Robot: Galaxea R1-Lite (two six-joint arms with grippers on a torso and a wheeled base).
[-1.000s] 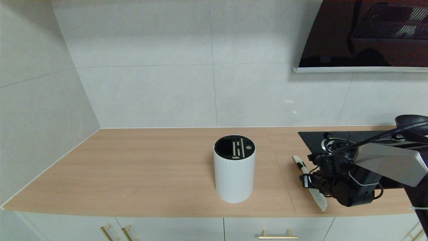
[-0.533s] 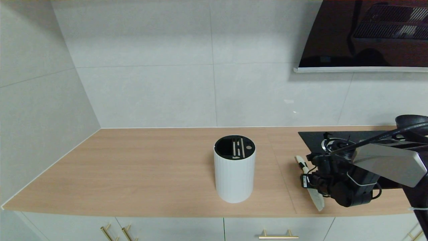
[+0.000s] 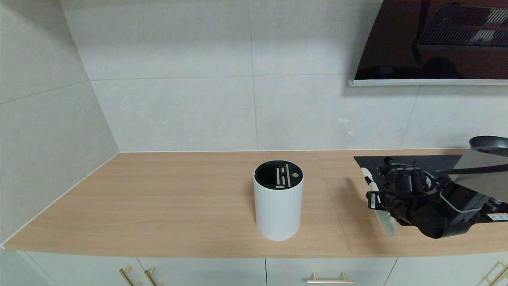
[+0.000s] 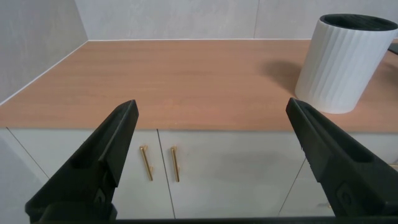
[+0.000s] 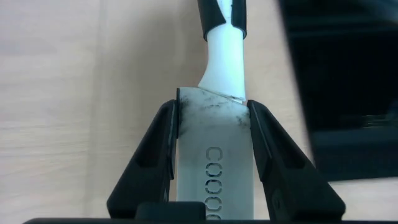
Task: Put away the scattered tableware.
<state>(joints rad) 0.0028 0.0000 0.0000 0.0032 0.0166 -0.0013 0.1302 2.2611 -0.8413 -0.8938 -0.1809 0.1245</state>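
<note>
Head view: right gripper (image 3: 380, 200) is clamped on the white knife (image 3: 369, 179) by its blade, at three o'clock from the white holder (image 3: 278, 210). Pickup looks done (carry phase). Next it needs a swing toward nine o'clock, lining the blade up with a slot. Left gripper (image 4: 210, 109) gapes wide, empty.

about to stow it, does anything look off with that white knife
Yes: the right pincer grips the white knife by its blade, not the handle, and the blade carries dark grey smudges near the handle end.
</note>
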